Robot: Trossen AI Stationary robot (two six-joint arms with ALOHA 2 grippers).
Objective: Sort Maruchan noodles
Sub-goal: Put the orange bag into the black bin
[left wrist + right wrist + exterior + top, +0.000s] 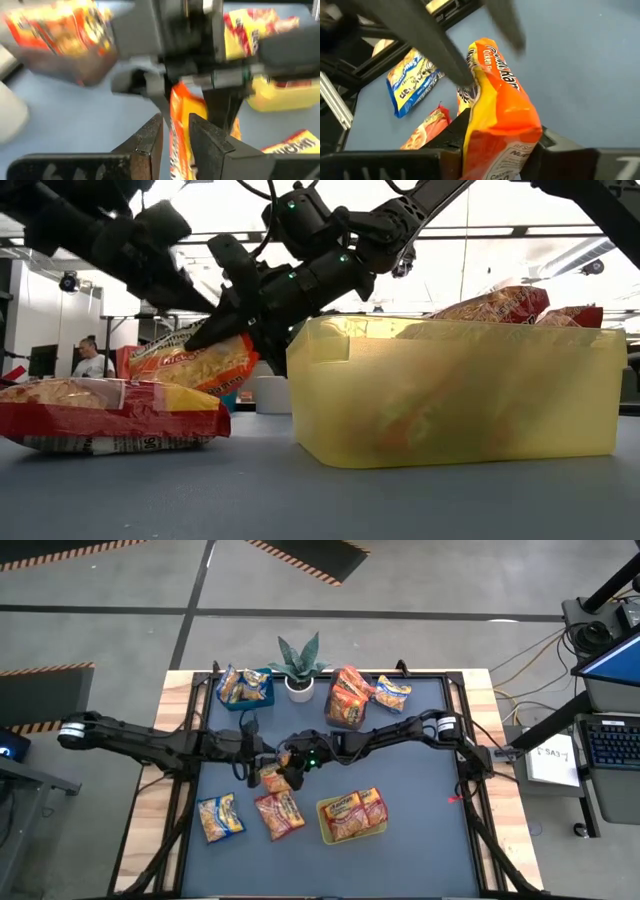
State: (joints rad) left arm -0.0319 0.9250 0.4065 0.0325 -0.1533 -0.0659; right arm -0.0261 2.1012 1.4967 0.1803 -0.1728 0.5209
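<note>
An orange Maruchan noodle packet (272, 778) hangs over the middle of the table, and my right gripper is shut on it. My left gripper (266, 762) reaches in from the left and my right gripper (296, 766) from the right. In the low view the orange packet (200, 365) is clear of the table. A yellow-and-blue packet (219, 817) and a red packet (280, 814) lie flat on the table near the front. My left gripper (176, 136) is near one edge of the orange packet (179, 117) with its two fingers parted, slanting down from the table's left. The packet stands on edge, off the table. My right gripper (495, 147) pinches the opposite end of the packet (492, 132) between its two fingers, coming from the table's right and slanting down. The packet stands up out of its fingers, lifted clear.
A blue bin (243, 687) with yellow-and-blue packets and a dark clear bin (348, 700) with orange packets stand at the far edge, with a potted plant (298, 665) between them. Another packet (392, 693) lies beside the dark bin. A yellow-green bin (352, 815) sits near the front.
</note>
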